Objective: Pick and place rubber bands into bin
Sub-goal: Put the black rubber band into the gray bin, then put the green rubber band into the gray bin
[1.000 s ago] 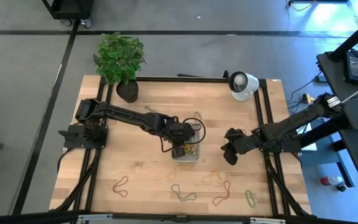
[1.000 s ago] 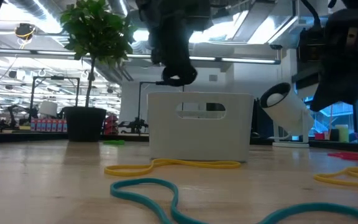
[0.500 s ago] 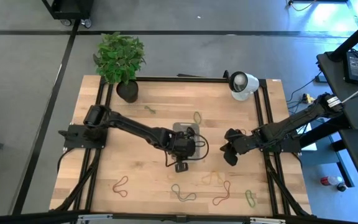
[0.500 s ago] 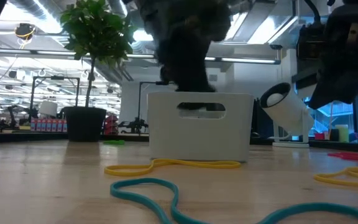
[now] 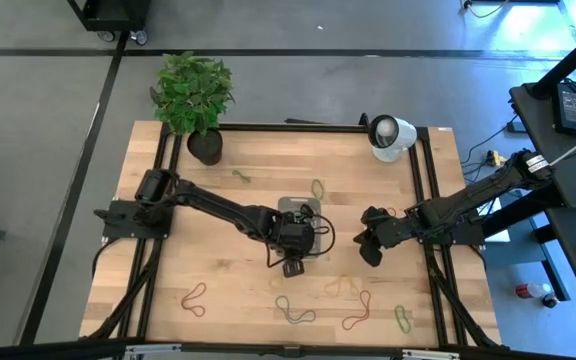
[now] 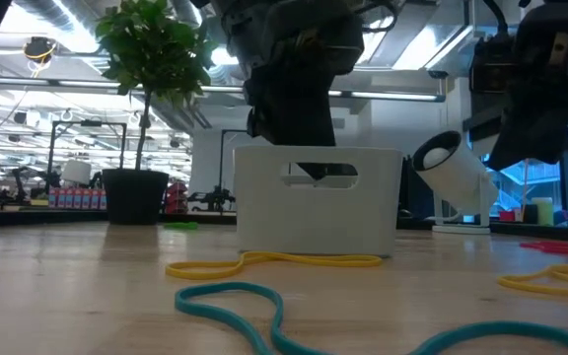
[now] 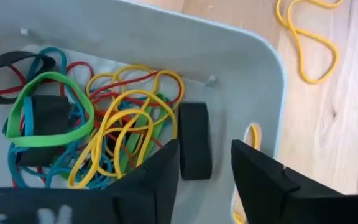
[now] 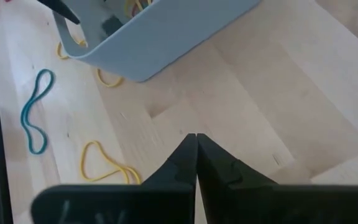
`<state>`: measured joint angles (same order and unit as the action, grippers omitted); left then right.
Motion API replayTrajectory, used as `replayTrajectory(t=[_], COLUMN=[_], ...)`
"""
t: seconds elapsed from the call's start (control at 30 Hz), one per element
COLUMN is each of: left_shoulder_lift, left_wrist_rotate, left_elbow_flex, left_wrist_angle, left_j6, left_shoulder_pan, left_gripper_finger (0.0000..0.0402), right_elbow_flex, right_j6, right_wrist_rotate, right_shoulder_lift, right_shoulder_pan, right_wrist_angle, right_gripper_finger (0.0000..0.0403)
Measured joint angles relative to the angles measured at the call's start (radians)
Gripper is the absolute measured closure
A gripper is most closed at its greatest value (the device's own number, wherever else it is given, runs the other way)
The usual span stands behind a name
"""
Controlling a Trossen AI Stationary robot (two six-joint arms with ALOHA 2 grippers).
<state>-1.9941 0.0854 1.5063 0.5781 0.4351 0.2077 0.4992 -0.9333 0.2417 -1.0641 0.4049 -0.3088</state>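
The bin [image 7: 166, 43] stands mid-table [image 5: 296, 206] and holds a heap of rubber bands [image 7: 123, 118] in yellow, red, green and teal. My left gripper [image 7: 205, 150] hangs open just over the bin's inside [image 5: 298, 245], nothing between its fingers. A dark block [image 7: 194, 149] lies on the bin floor beneath the gap. My right gripper [image 8: 196, 142] is shut and empty, hovering above the bare wood right of the bin [image 5: 368, 245]. Loose rubber bands lie on the table near its front edge: yellow [image 5: 343, 287], teal [image 5: 293, 310], red [image 5: 356, 312].
A potted plant [image 5: 193, 95] stands at the far left corner and a round white lamp-like object [image 5: 390, 135] at the far right. More bands lie at the near left [image 5: 196, 297], the near right [image 5: 403, 318] and beyond the bin [image 5: 318, 187].
My left gripper has moved toward the table's near edge along the bin and come down from above its rim to just inside it. The bin has stayed where it was. My right arm has kept still.
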Motion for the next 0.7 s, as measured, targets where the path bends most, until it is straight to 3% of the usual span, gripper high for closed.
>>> replayTrajectory(t=[0.17, 0.4, 0.57, 0.7], left_shoulder_lift=[0.039, 0.180, 0.275, 0.360], left_wrist_rotate=[-0.005, 0.028, 0.128, 0.183], left_elbow_flex=[0.000, 0.000, -0.037, -0.157], left_wrist_angle=[0.023, 0.176, 0.270, 0.254], left_j6=[0.014, 0.059, -0.007, -0.012], left_shoulder_pan=[-0.012, -0.042, -0.024, 0.001], left_gripper_finger=[0.0248, 0.0274, 0.0332, 0.0392], right_elbow_flex=[0.000, 0.000, 0.000, 0.000], right_j6=[0.000, 0.000, 0.000, 0.002], right_wrist_rotate=[0.000, 0.000, 0.000, 0.004], right_shoulder_lift=[0.000, 0.000, 0.000, 0.000], right_shoulder_pan=[0.000, 0.000, -0.001, -0.005], right_wrist_angle=[0.003, 0.006, 0.009, 0.027], right_gripper_finger=[0.0391, 0.0391, 0.0391, 0.0390])
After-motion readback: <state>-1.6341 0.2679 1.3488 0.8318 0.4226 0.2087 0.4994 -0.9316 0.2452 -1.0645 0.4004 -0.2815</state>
